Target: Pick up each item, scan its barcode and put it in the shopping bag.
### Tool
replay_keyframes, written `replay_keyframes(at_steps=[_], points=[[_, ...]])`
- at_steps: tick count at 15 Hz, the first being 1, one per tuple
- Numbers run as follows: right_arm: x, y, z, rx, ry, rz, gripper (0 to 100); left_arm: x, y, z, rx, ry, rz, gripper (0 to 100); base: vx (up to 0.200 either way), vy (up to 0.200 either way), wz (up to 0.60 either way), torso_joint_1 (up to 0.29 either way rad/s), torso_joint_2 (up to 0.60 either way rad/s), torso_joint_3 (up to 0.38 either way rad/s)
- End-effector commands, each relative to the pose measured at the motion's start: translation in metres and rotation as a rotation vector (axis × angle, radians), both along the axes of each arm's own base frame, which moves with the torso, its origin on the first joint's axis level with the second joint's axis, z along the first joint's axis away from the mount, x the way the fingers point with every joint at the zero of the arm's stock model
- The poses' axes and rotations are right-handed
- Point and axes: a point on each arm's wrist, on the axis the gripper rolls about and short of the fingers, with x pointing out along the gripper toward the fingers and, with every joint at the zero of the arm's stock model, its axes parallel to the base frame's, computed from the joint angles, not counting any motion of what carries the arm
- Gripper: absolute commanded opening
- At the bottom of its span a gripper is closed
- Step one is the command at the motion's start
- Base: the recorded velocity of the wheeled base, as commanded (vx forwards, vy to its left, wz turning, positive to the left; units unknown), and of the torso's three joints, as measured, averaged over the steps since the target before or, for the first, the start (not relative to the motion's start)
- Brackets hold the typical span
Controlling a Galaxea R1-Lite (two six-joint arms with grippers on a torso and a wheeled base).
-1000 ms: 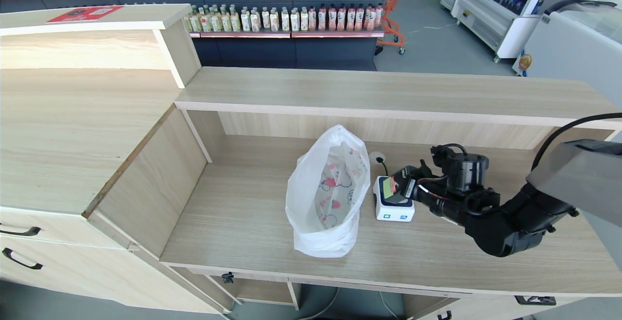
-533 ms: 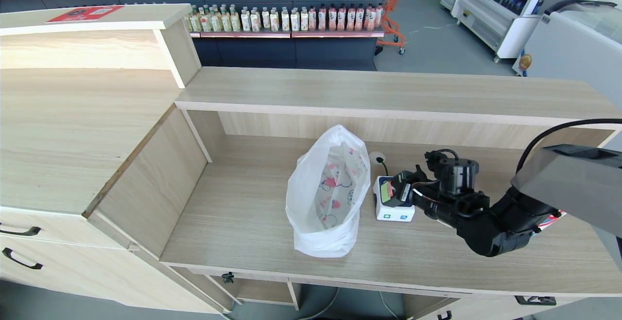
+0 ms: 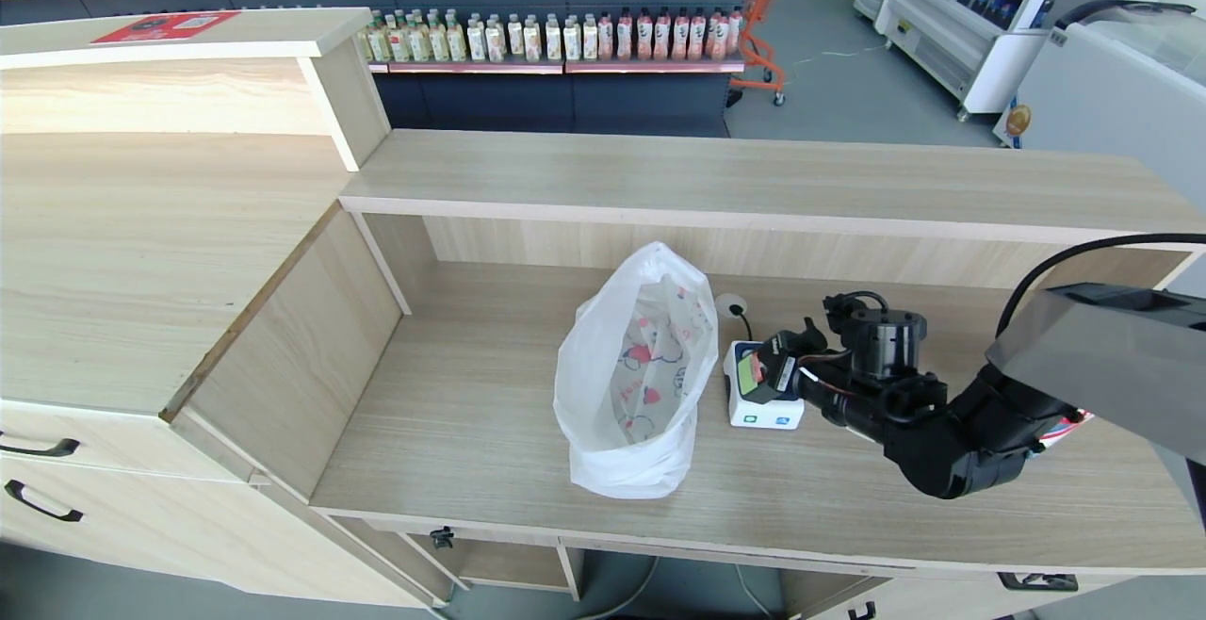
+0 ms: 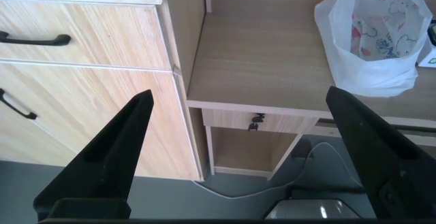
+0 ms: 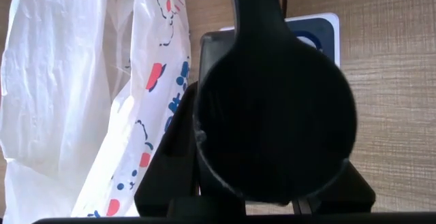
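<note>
My right gripper (image 3: 765, 370) is shut on a small dark round item (image 3: 751, 374) with a green and orange label. It holds the item just above the white scanner (image 3: 759, 408), which has a blue top. In the right wrist view the dark item (image 5: 286, 135) hides most of the scanner (image 5: 320, 28) beneath it. A white shopping bag (image 3: 629, 384) stands open on the counter, just left of the scanner. The bag (image 5: 75, 88) lies close beside the held item. My left gripper (image 4: 231, 149) hangs open, high before the counter's front edge, well apart from the bag (image 4: 375, 40).
A red and white striped pack (image 3: 1067, 427) peeks out behind my right arm on the counter (image 3: 452, 422). A raised ledge (image 3: 754, 182) runs along the back, and a side panel (image 3: 301, 347) walls the left. Drawers (image 4: 82, 67) with black handles sit left of the counter.
My right gripper has moved a little down with the item, closer over the scanner, and has barely shifted over the last half second. The bag is unchanged.
</note>
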Motion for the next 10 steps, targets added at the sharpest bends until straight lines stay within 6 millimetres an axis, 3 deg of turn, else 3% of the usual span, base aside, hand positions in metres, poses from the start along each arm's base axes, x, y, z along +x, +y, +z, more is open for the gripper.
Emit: replay_keyframes(at_steps=[1, 5, 6, 10], points=[[0.001, 0.0, 0.001, 0.002, -0.004, -0.001, 0, 0.0, 0.0, 0.0, 0.0, 0.0, 0.0, 100, 0.0, 0.0, 0.0, 0.0, 0.0, 0.0], [-0.002, -0.001, 0.016, 0.026, -0.051, -0.001, 0, 0.0, 0.0, 0.0, 0.0, 0.0, 0.0, 100, 0.0, 0.0, 0.0, 0.0, 0.0, 0.0], [-0.012, -0.002, 0.049, 0.07, -0.105, 0.002, 0, 0.0, 0.0, 0.0, 0.0, 0.0, 0.0, 100, 0.0, 0.0, 0.0, 0.0, 0.0, 0.0], [-0.084, -0.024, 0.125, -0.05, -0.258, 0.031, 0, 0.0, 0.0, 0.0, 0.0, 0.0, 0.0, 100, 0.0, 0.0, 0.0, 0.0, 0.0, 0.0]])
